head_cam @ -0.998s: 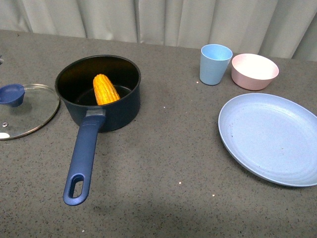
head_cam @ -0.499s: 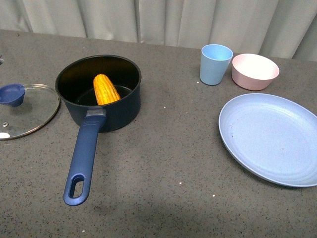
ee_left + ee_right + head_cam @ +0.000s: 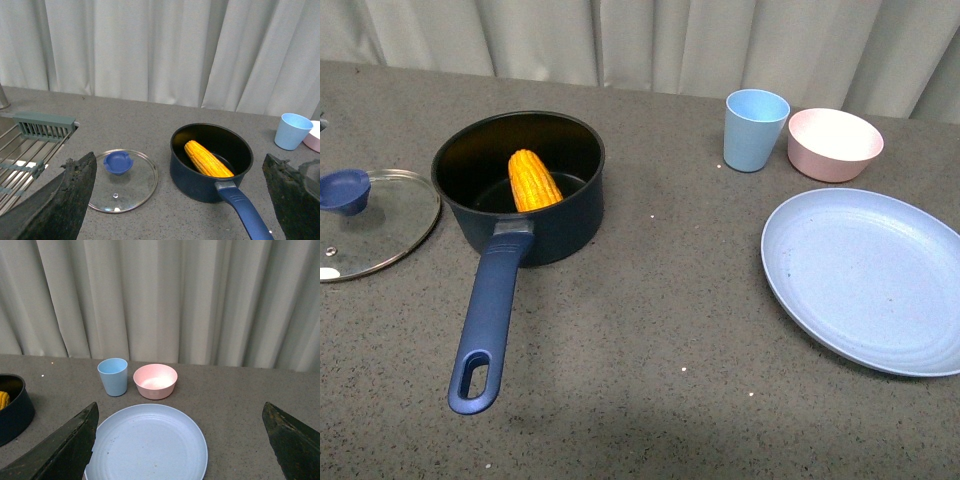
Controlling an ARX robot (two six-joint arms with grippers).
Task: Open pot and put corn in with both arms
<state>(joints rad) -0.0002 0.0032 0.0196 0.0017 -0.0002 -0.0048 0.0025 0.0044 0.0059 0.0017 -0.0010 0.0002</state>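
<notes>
And here's the pot (image 3: 520,190) sitting open on the grey table (image 3: 650,330), left of centre in the front view, with the corn (image 3: 533,180) lying inside it, one end propped up against the far wall and the cob slanting down toward the black floor. The long blue handle (image 3: 488,320) runs toward the camera and a touch left, its slotted end well short of the table's near edge, with bare table on both sides of it. The glass lid (image 3: 365,222) lies flat just left of the pot, its blue knob (image 3: 342,190) up, rim close to the pot wall but not touching, and cut off by the left border of the frame. Off to the right, well apart from the pot, the big blue plate (image 3: 865,280) runs out past the frame's right side; behind it stand the light blue cup (image 3: 754,130) and the pink bowl (image 3: 834,144), just beside each other near the curtain (image 3: 640,40). A wide bare stretch of table lies between pot and plate. Neither arm shows in the front view. From the left wrist, the left gripper (image 3: 182,200) has its fingers spread wide, released, holding nothing, with a wire rack (image 3: 25,150) at the table's far left. The right gripper (image 3: 182,445) likewise stands spread wide and empty on the near side of the plate.
</notes>
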